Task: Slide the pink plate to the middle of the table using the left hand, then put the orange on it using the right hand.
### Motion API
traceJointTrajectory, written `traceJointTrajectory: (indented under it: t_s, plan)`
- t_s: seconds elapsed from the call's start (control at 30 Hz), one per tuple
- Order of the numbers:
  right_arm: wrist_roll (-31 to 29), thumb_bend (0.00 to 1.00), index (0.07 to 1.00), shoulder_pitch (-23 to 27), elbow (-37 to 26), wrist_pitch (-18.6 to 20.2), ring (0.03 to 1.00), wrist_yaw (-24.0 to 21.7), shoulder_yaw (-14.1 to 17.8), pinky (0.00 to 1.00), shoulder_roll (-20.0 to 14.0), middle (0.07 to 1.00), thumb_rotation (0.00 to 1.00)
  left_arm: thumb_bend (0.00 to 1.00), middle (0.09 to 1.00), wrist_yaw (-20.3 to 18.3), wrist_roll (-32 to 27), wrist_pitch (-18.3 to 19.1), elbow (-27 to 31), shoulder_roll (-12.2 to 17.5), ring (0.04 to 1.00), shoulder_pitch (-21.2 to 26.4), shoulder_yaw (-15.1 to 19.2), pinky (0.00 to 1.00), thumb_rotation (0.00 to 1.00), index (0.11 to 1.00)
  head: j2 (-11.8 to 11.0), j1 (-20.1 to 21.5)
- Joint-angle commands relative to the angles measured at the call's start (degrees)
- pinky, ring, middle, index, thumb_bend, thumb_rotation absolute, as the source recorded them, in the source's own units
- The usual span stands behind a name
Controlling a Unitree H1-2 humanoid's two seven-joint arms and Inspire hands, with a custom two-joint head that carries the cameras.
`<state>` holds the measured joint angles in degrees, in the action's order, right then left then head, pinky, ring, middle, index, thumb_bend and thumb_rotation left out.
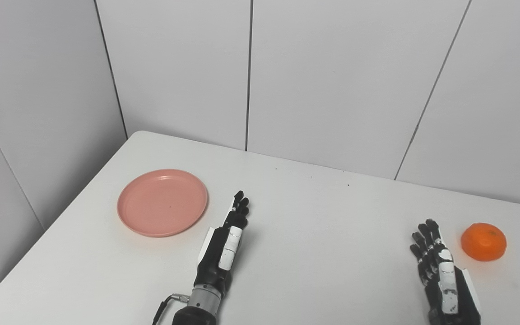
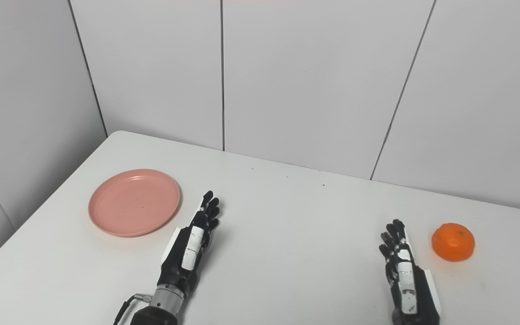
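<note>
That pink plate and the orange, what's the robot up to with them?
Nothing is being handled yet. The pink plate sits empty toward the left side of the white table, with the left robot hand just to its right, open and not touching it. The orange rests far over on the right, beside the open right robot hand, also untouched. The plate has not been slid to the middle.

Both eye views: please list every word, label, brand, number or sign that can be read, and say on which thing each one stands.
None: no readable text appears in either view.
The round pink plastic plate is plain.
The round orange fruit carries no sticker.
The white table shows only tiny dark specks.
The left robot hand and right robot hand have blank white patches, no lettering.
</note>
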<state>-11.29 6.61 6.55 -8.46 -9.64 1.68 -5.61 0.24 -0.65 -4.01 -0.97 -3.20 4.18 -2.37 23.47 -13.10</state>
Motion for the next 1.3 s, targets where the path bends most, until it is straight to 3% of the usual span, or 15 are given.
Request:
traceJointTrajectory:
  t_s: [0.0,0.27,0.43,0.57,0.7,0.87,0.9,1.03,1.27]
  plan:
    - [0.2,0.84,1.0,-3.8,4.1,-2.2,0.971,-0.4,0.1,1.0,0.3,0.977,1.0,0.86,1.0,0.0,-0.4,-0.8,-1.5,-0.3,1.0,-0.9,0.2,1.0,1.0,1.0,0.0,0.1]
    - [-0.3,0.82,0.999,-4.2,4.1,-1.9,0.968,-0.4,-0.3,1.0,1.6,0.959,1.0,0.86,1.0,-2.5,-3.3,-2.2,-1.3,1.5,1.0,-0.9,0.9,1.0,1.0,1.0,-1.1,0.8]
    - [-0.7,0.82,0.986,-4.4,3.9,-1.7,0.965,-0.5,-0.2,1.0,1.9,0.953,1.0,0.9,0.983,-2.9,-5.6,-1.0,0.9,2.2,0.99,0.3,2.0,1.0,1.0,1.0,-1.1,1.1]
    - [-1.0,0.81,0.983,-4.6,3.8,-1.2,0.969,-0.6,-0.2,1.0,1.9,0.957,1.0,0.94,0.94,-4.0,-6.9,-0.1,3.2,3.1,0.943,1.7,2.1,1.0,0.95,0.987,-1.6,0.9]
    - [-0.6,0.82,0.987,-4.3,4.8,-1.7,0.971,-0.4,-0.2,1.0,2.0,0.956,1.0,0.96,0.901,-6.8,-9.2,0.9,5.3,5.1,0.901,5.2,1.6,0.97,0.87,0.904,-2.4,1.3]
    - [-0.4,0.81,0.984,-3.7,6.4,-2.4,0.963,-0.3,-0.1,1.0,2.4,0.95,1.0,0.97,0.885,-9.4,-11.9,1.7,6.5,7.1,0.874,9.6,1.8,0.9,0.82,0.884,-3.3,1.3]
    - [-0.5,0.81,0.983,-3.6,6.7,-2.7,0.963,-0.4,0.0,1.0,2.4,0.949,1.0,0.99,0.875,-9.9,-12.6,2.2,6.9,7.6,0.861,10.9,2.0,0.83,0.8,0.859,-3.5,1.3]
    - [-0.7,0.81,0.988,-3.2,7.5,-2.8,0.964,-0.7,-0.1,1.0,2.6,0.949,1.0,1.0,0.838,-11.2,-13.8,3.2,7.7,9.8,0.811,15.1,3.0,0.71,0.77,0.816,-3.9,1.5]
    - [-1.0,0.81,0.984,-3.3,7.3,-2.6,0.958,-1.0,0.0,1.0,2.8,0.937,1.0,1.0,0.822,-13.0,-16.2,2.5,6.4,14.0,0.789,20.5,6.2,0.66,0.78,0.809,-3.9,1.7]
